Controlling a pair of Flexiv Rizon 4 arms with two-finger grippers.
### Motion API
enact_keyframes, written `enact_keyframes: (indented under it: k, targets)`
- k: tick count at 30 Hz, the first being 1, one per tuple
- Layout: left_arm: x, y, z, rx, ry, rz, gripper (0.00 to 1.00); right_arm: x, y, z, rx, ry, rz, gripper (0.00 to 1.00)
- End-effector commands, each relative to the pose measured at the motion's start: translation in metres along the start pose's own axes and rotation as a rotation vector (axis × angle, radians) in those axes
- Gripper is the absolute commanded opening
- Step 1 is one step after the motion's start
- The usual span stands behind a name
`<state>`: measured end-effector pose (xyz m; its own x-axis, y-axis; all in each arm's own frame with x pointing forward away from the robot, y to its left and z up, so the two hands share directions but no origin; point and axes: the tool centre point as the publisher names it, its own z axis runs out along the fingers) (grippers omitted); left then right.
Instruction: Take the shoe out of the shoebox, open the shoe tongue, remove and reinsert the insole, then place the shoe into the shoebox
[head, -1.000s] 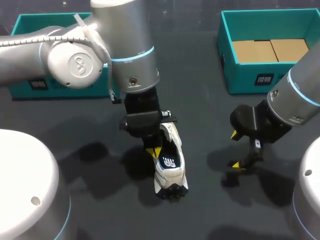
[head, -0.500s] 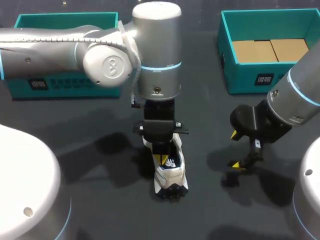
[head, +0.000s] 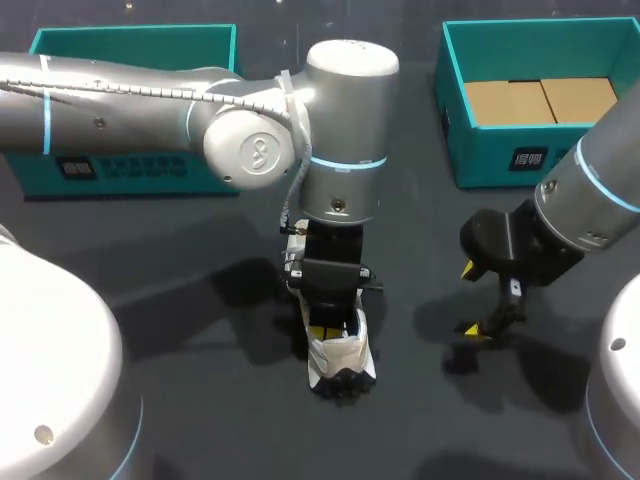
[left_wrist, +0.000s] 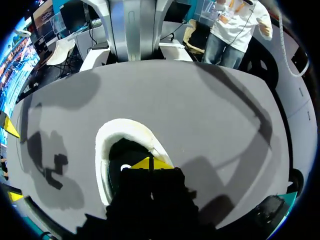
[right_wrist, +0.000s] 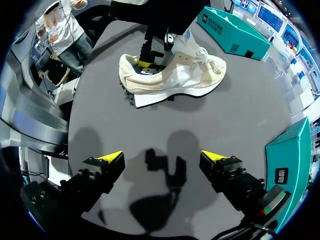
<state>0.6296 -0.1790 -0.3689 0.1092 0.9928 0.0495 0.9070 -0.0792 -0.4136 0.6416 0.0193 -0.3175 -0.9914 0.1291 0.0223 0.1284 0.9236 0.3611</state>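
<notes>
A cream and white shoe (head: 342, 358) stands upright on the dark table, toe toward the far side. My left gripper (head: 327, 330) comes down at a slant over its heel end. In the left wrist view the yellow tips of that gripper (left_wrist: 150, 163) are shut together inside the shoe (left_wrist: 116, 133), in its dark opening; what they touch in there is hidden. The right wrist view has the shoe (right_wrist: 175, 77) side-on, with the left gripper (right_wrist: 146, 63) dipped into it. My right gripper (head: 478, 300) hangs open to the right of the shoe, and in its own view the right gripper (right_wrist: 162, 157) holds nothing.
A teal shoebox (head: 520, 150) with brown cardboard inside stands at the back right, close beside my right gripper as the teal box (right_wrist: 292, 150). A second teal box (head: 130, 45) sits at the back left behind the left arm.
My left arm has come lower over the shoe, and its shut tips have gone down into the opening. The shoe and the right arm have stayed put.
</notes>
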Motion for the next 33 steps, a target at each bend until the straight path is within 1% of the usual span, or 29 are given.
enact_keyframes:
  k: [1,7,10,13,19,23,26,28,31,33]
  targets:
    - [-0.001,0.001,0.001,0.000,-0.031,0.002,0.00,0.002,-0.001,0.000,0.000,-0.003,-0.001,1.00]
    - [-0.004,-0.015,-0.018,-0.034,-0.123,0.022,0.00,0.002,-0.001,0.000,0.000,-0.003,-0.001,1.00]
    - [-0.008,-0.020,-0.017,-0.046,-0.134,0.025,0.00,0.002,-0.001,0.000,0.000,-0.003,-0.001,1.00]
    - [-0.013,-0.019,-0.008,-0.030,-0.160,0.009,0.00,0.002,-0.001,0.000,0.000,-0.003,-0.001,1.00]
    - [-0.024,-0.007,0.025,-0.040,-0.169,-0.055,0.00,0.002,-0.001,0.000,0.000,-0.003,-0.001,1.00]
    - [-0.024,0.003,0.039,-0.050,-0.165,-0.095,0.00,0.002,-0.001,0.000,0.000,-0.003,-0.001,1.00]
    - [-0.021,0.010,0.043,-0.065,-0.156,-0.120,0.00,0.002,-0.001,0.000,0.000,-0.003,-0.001,1.00]
    - [-0.019,0.012,0.040,-0.079,-0.158,-0.126,0.00,0.002,-0.001,0.000,0.000,-0.003,-0.001,1.00]
    - [-0.017,0.009,0.028,-0.110,-0.185,-0.126,0.00,0.002,-0.001,0.000,0.000,-0.003,-0.001,1.00]
    - [-0.017,0.007,0.018,-0.117,-0.207,-0.119,0.00,0.002,-0.001,0.000,0.000,-0.003,-0.001,1.00]
